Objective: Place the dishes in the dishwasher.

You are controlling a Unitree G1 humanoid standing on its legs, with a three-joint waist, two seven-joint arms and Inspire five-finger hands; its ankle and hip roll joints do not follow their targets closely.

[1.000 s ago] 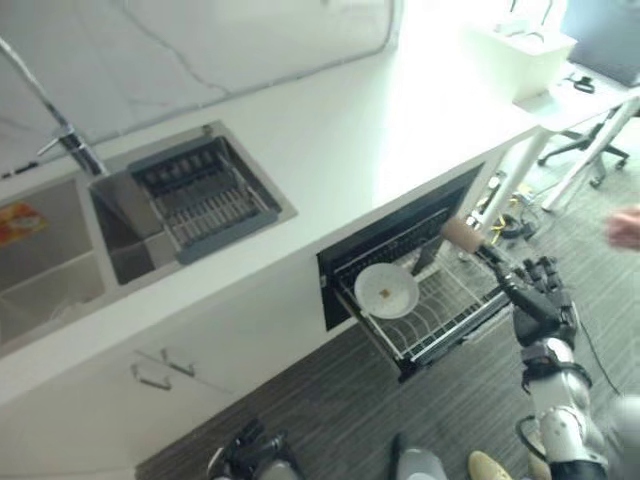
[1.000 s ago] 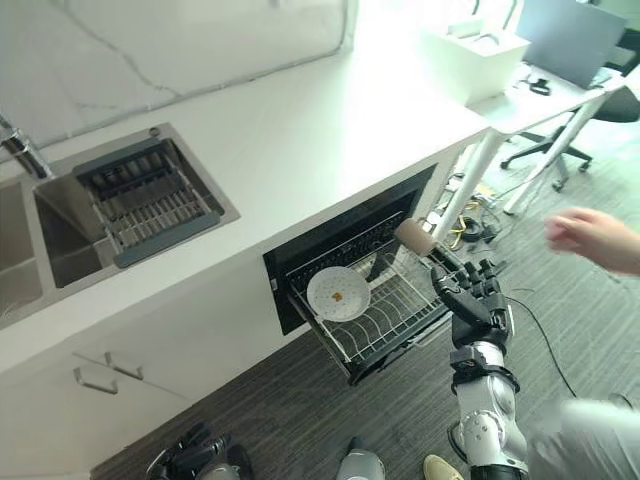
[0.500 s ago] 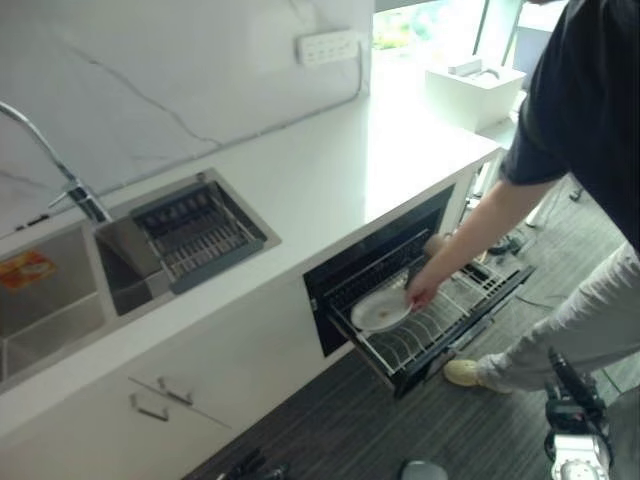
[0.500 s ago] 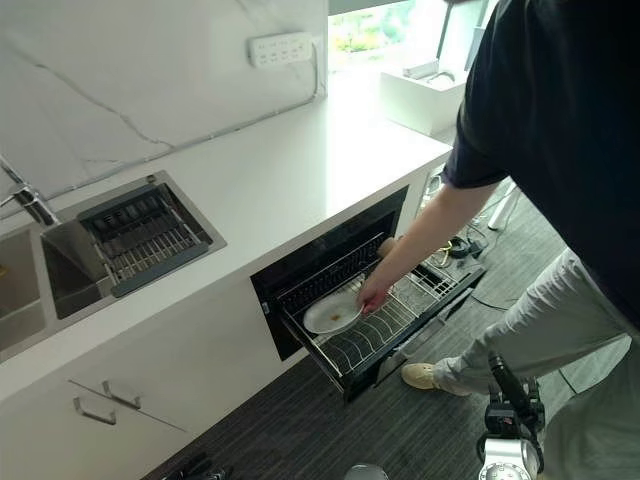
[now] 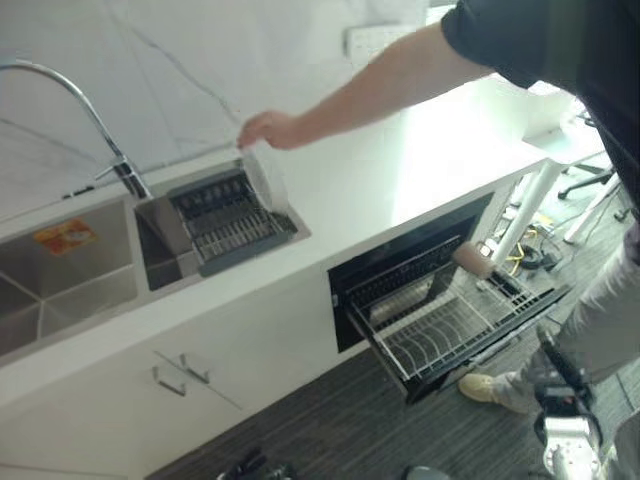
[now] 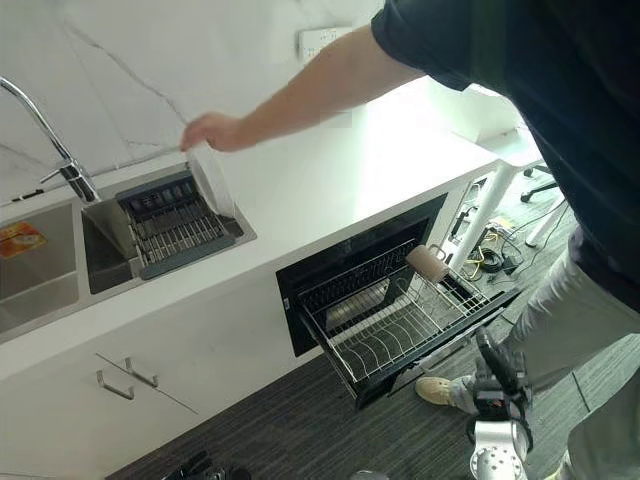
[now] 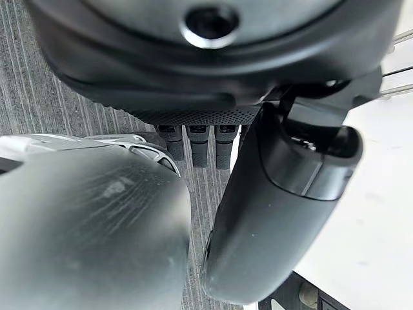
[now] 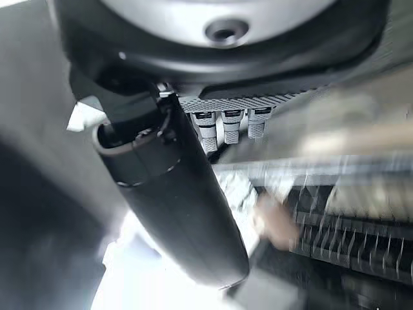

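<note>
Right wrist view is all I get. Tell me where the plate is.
Observer: A person's hand holds the white plate upright at the sink rack on the counter.
Operator: Place my right hand.
Observer: Your right hand is low, off the front corner of the pulled-out dishwasher rack.
Operator: Say who's close.
Observer: The person's leg stands right beside that hand.
</note>
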